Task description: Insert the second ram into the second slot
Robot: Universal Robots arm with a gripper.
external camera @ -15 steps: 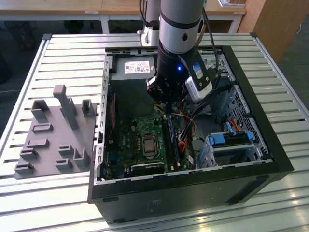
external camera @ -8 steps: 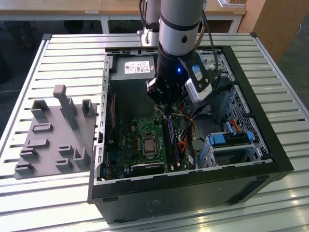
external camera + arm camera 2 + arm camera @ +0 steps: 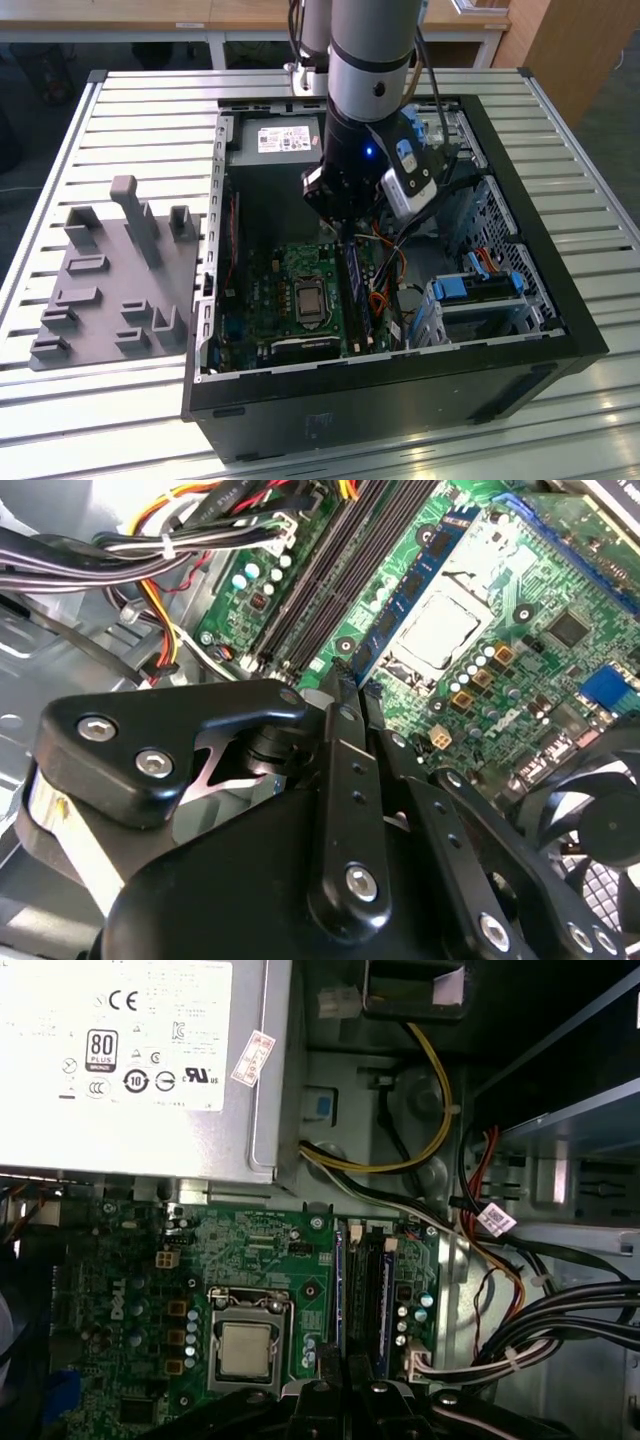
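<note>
The second ram (image 3: 338, 1290) is a thin blue stick held by my gripper above the board; it also shows in the second wrist view (image 3: 415, 585) and in the exterior view (image 3: 352, 285). It looks level with the slot. My gripper (image 3: 343, 1365) hangs directly over one end of it, black fingers (image 3: 340, 695) closed on that end. In the exterior view the gripper (image 3: 345, 235) is low inside the open case. Another blue stick (image 3: 385, 1300) sits in a parallel slot.
The power supply (image 3: 120, 1060) fills the case end beyond the slots. Cable bundles (image 3: 520, 1330) run beside the slots. A drive bay with blue clips (image 3: 475, 290) is at the exterior view's right. A grey fixture plate (image 3: 110, 290) lies outside the case. A fan (image 3: 600, 840) borders the board.
</note>
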